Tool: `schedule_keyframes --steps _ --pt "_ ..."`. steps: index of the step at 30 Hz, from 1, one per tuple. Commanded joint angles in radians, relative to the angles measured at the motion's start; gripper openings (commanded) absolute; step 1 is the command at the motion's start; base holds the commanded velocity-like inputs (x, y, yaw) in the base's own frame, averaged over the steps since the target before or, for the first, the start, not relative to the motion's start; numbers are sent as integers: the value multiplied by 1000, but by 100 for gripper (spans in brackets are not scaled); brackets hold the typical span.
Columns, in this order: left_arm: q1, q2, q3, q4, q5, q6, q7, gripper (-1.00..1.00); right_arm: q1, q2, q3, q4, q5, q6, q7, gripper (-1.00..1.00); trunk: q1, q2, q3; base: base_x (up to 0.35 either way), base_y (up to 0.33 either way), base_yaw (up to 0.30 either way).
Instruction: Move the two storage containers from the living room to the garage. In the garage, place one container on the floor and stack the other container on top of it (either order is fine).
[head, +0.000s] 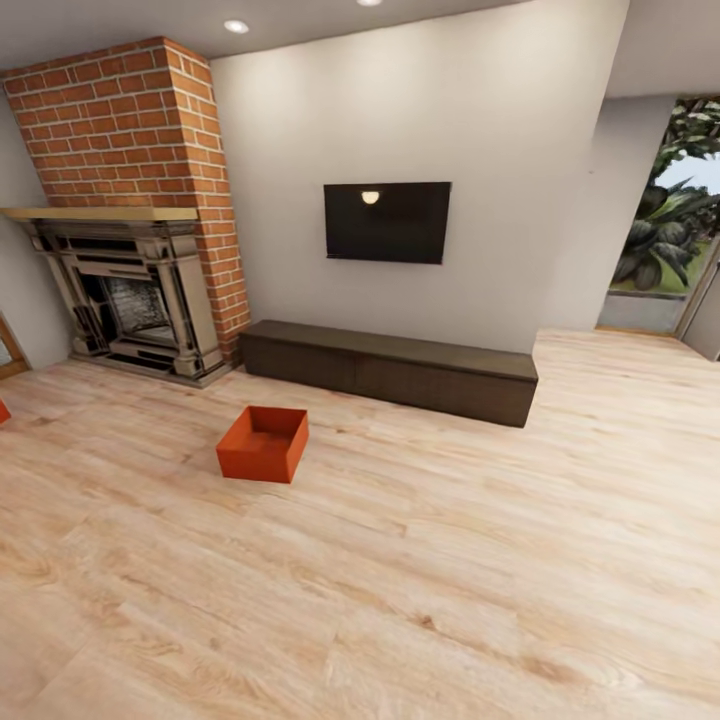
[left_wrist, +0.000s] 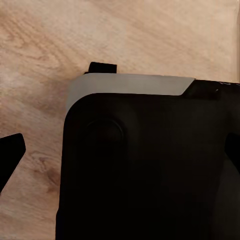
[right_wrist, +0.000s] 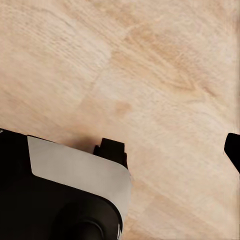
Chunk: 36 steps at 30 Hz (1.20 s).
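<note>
head cam showing 1 full storage container on wood floor, 2nd sliver at edge | wrists facing floor, robot base | grippers' state: can't tell

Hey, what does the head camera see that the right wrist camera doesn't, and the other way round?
Head view alone: an orange bin standing open on the wood floor, a sliver of orange at the picture's edge, the brick fireplace, the wall TV, a dark low cabinet and a glass door onto greenery.

Right wrist view alone: a black and grey robot part close over the planks, and a dark tip at the edge.

Both: the light wood floor.
</note>
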<state>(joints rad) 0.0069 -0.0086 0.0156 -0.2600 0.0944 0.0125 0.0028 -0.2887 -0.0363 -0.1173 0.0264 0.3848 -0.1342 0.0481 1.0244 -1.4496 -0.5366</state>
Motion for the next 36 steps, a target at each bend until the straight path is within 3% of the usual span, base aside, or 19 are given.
schedule_keyframes --steps 1,8,30,36 --pt "1 0 1 -2 10 1 0 100 -1 -1 -8 3 6 -6 3 100 1 0 -1 338 0 170" --pt "1 1 1 -3 10 -6 0 100 -1 -1 -9 3 6 -8 1 100 1 0 -1 297 0 232" --pt "1 0 1 -5 9 -9 0 100 -1 -1 -9 3 6 -8 1 100 1 0 -1 13 0 253" --pt "1 1 1 -4 10 -2 -1 100 -1 -1 -9 3 6 -7 1 100 1 0 -1 239 0 60"
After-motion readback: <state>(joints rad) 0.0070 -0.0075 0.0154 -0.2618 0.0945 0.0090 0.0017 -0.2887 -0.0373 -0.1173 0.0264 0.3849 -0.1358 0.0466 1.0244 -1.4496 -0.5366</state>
